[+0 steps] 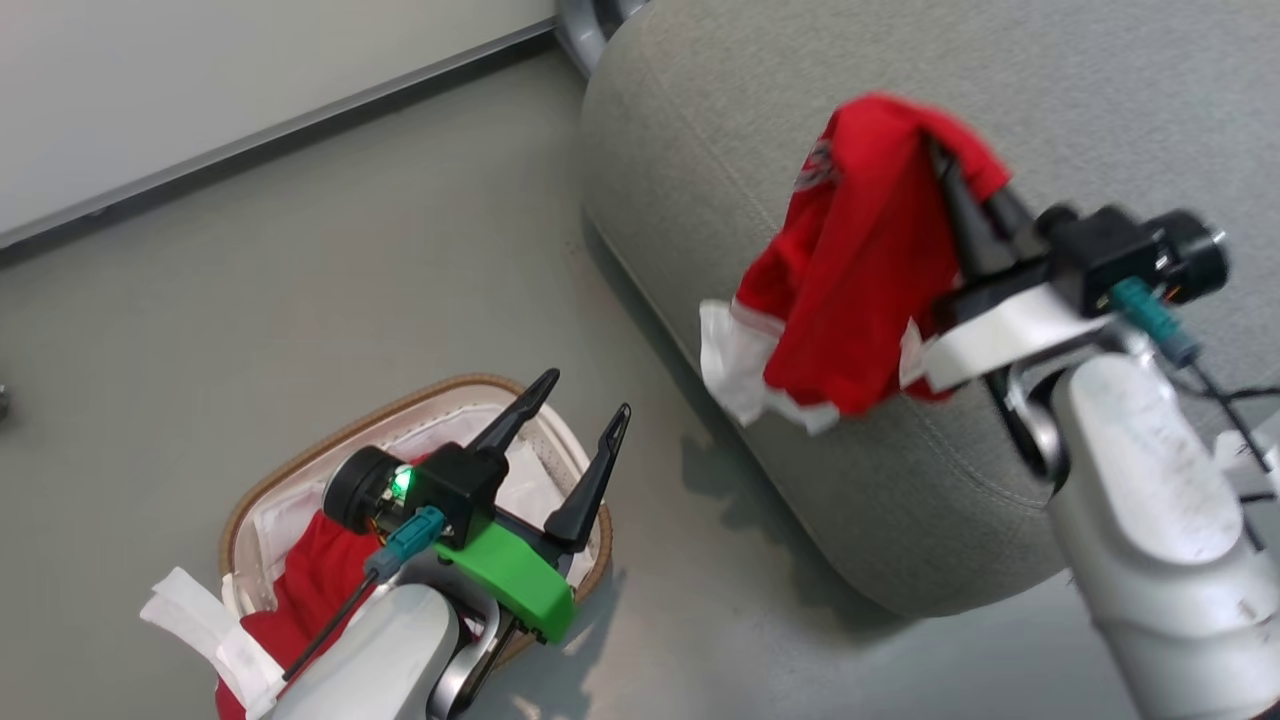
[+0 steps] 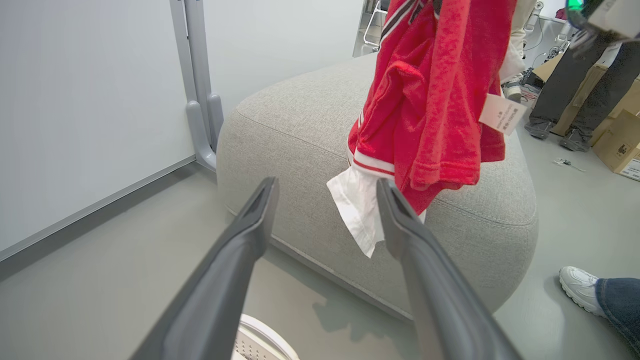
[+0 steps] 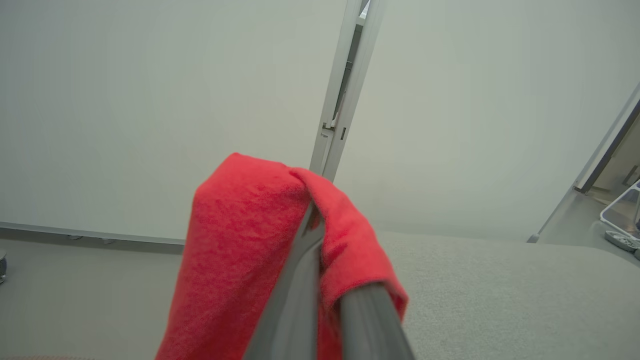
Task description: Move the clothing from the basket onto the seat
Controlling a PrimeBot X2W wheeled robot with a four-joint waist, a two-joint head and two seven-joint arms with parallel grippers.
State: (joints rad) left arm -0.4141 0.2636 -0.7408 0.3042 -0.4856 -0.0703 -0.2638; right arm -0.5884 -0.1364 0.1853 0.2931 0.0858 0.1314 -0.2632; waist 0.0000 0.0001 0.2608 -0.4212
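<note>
A smooth grey floor (image 1: 330,300) runs up to white wall panels (image 1: 200,80) with a dark strip along their foot. The seat (image 1: 1100,100), a big grey upholstered cushion with rounded edges, stands on the floor at the right. The basket (image 1: 350,428) sits on the floor at the lower left, well apart from the seat. One red garment (image 1: 320,580) lies inside it on a white lining (image 1: 290,510) and spills over the rim.

The left fingers (image 1: 600,470) are spread apart and hold nothing, hanging just above the basket. The right fingers (image 1: 960,215) are pressed together on a fold of the second red garment (image 1: 860,260). It hangs from them at the seat's near edge, white trim lowest. Whether it touches the upholstery cannot be told.

The left wrist view looks between the spread fingers at the seat's side, and it shows things the head view lacks:
- a white label (image 2: 502,115) on the hanging garment
- a grey panel stand (image 2: 200,125) beside the seat
- cardboard boxes (image 2: 617,145) on the floor
- a person's dark trouser legs (image 2: 565,85) behind the seat
- another person's white shoe (image 2: 580,287) under a blue jeans cuff, at the right edge
- a sliver of perforated basket wall at its bottom edge

The right wrist view shows the red cloth draped over the closed fingertips. Behind it are the seat's flat top and a narrow gap (image 3: 345,75) between two wall panels
</note>
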